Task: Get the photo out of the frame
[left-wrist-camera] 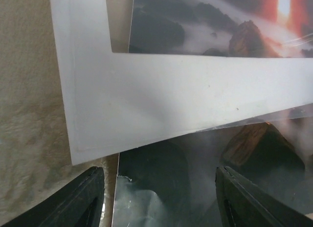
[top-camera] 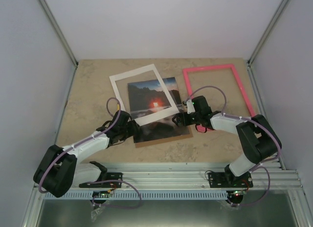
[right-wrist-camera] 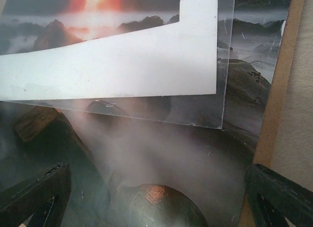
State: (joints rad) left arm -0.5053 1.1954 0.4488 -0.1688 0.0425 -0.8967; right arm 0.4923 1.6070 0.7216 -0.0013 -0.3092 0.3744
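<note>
The photo (top-camera: 144,95) of dark rocks, mist and a red sun lies flat mid-table on a brown backing board (top-camera: 164,140). The pink frame (top-camera: 210,67) lies empty at the back right, apart from the photo. My left gripper (top-camera: 131,130) is open, low over the photo's near left corner (left-wrist-camera: 166,188). My right gripper (top-camera: 178,120) is open, low over its near right part (right-wrist-camera: 161,153). In both wrist views the jaws stand wide apart, holding nothing.
A white mat border (top-camera: 132,71) lies tilted across the photo; it also shows in the left wrist view (left-wrist-camera: 171,100) and the right wrist view (right-wrist-camera: 122,65). A clear sheet (right-wrist-camera: 222,104) lies under it. The backing's edge (right-wrist-camera: 276,90) borders beige table (right-wrist-camera: 303,90).
</note>
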